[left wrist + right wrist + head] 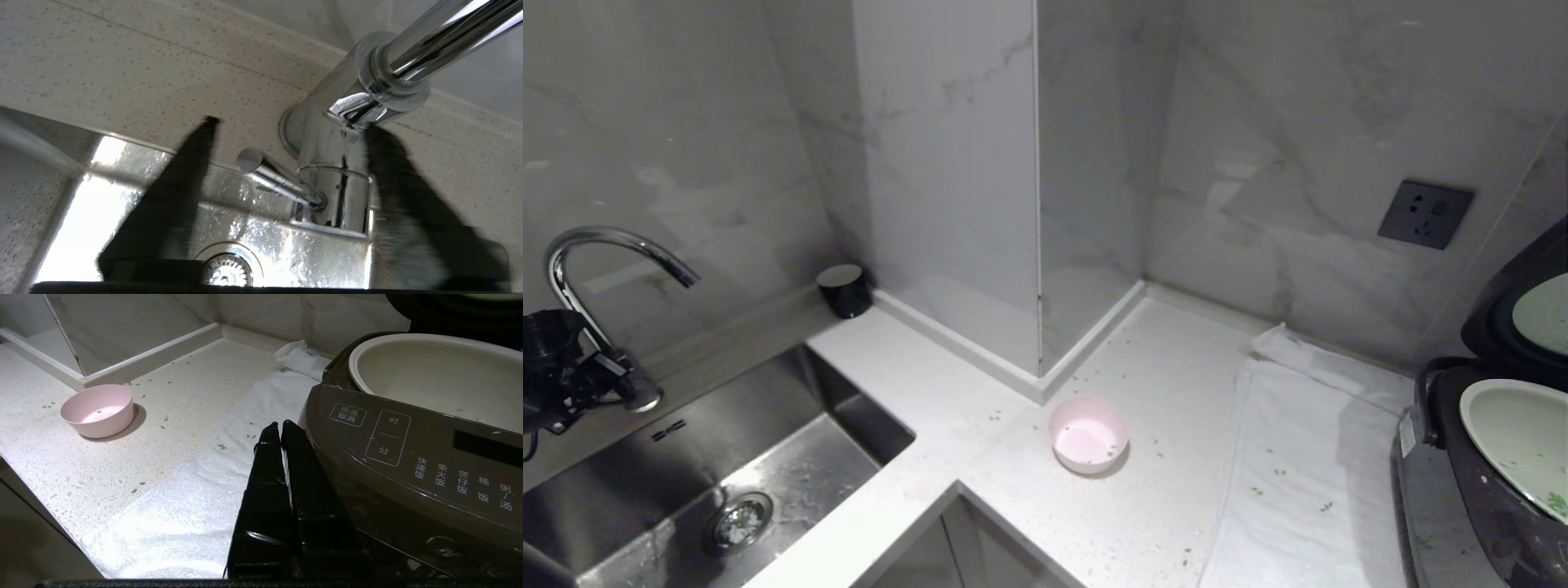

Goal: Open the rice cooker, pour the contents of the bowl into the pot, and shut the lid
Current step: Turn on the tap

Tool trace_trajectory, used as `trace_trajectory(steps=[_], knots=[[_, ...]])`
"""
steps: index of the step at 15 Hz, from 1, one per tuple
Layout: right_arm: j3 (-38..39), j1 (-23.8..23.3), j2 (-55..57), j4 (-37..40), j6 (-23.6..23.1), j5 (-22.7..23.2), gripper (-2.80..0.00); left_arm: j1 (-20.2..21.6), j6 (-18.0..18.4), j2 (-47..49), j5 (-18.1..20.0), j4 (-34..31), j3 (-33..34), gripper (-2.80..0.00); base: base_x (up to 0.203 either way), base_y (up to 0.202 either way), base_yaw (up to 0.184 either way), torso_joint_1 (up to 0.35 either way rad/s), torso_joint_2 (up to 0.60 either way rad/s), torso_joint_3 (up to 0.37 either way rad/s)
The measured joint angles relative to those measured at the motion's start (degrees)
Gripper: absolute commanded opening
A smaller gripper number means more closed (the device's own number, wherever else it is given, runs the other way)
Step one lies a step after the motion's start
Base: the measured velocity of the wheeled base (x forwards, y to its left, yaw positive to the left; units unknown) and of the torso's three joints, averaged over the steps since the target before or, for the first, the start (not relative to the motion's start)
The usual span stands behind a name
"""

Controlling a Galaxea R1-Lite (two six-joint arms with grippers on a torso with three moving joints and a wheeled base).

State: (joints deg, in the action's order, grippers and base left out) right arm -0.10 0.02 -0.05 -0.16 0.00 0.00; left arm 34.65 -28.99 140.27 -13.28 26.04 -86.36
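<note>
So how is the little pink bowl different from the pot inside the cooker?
The bowl is pink and small; the pot is pale greenish-white and much wider. The bowl stands alone on the counter; the pot sits inside the rice cooker. Both are round, open on top, with only a few green bits inside.

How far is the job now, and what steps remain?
Done: the lid is up, and the bowl sits nearly empty on the counter, with green bits in the pot. In hand: nothing; the open left gripper is at the faucet, and the right gripper is shut beside the cooker. Left: closing the lid.
</note>
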Motion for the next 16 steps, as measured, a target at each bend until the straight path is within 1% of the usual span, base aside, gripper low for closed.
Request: trace_trajectory(steps=[5, 9, 16], knots=[[0.0, -0.02, 0.0, 0.0, 0.0, 0.0, -2.8, 0.07, -0.7, 0.28, -0.22, -0.2, -0.97, -2.8, 0.0, 0.0, 0.0, 0.0, 0.0, 0.0], [0.0, 0.0, 0.0, -0.02, 0.0, -0.02, -2.8, 0.05, -0.89, -0.38, -0.11, 0.32, 0.53, -2.8, 0.0, 0.0, 0.0, 0.0, 0.0, 0.0], [0.0, 0.0, 0.0, 0.0, 0.0, 0.0, -2.8, -0.11, -0.85, -1.56, -0.02, -0.64, 3.24, -2.8, 0.0, 0.0, 0.0, 0.0, 0.0, 0.0]])
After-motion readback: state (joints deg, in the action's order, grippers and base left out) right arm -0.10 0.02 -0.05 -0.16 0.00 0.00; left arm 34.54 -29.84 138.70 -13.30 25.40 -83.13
